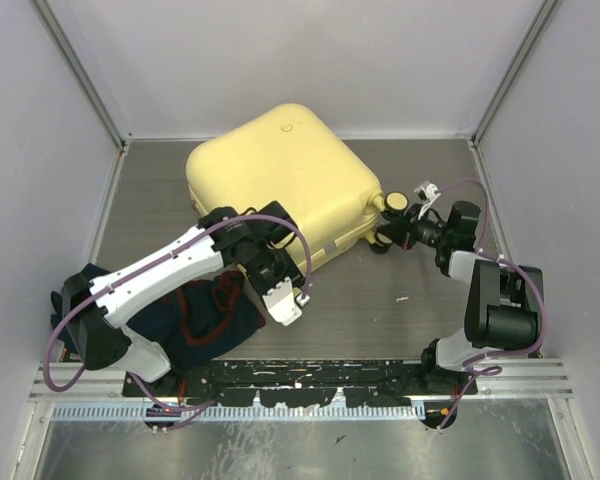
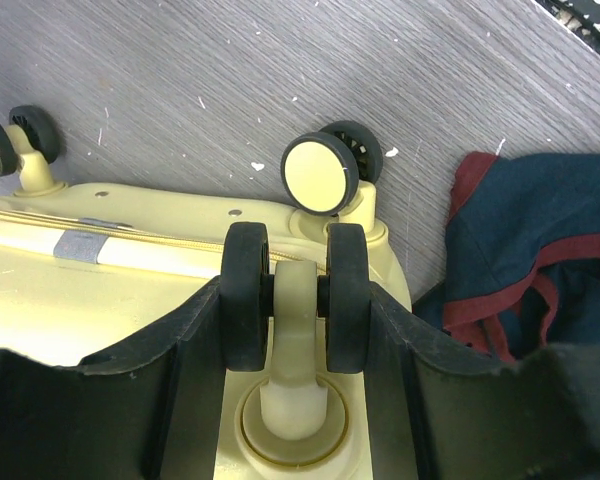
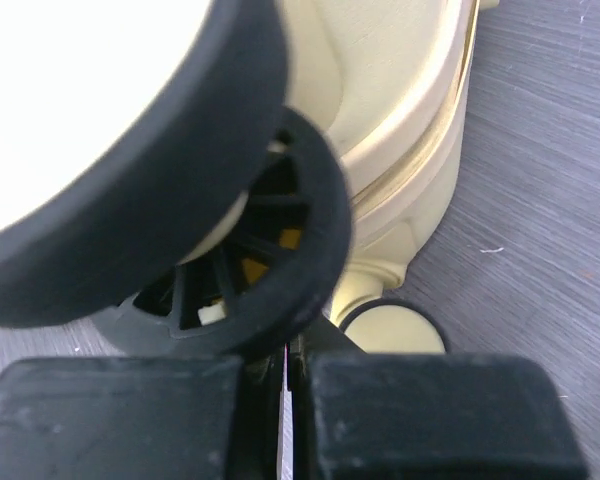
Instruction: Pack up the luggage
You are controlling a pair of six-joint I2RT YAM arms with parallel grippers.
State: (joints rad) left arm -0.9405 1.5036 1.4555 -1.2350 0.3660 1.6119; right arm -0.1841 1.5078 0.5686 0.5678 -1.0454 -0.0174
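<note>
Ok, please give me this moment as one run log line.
luggage: closed, flat on table | left claw: shut on twin wheel | right claw: shut, beside second wheel | blue garment: outside, on table

Left claw (image 2: 297, 300): fingers against both sides of the twin wheel (image 2: 245, 310)
Suitcase (image 2: 130, 310): yellow, lying on grey counter (image 2: 230, 70)
Clothes (image 2: 540, 240): navy with red trim, just beside its corner
</note>
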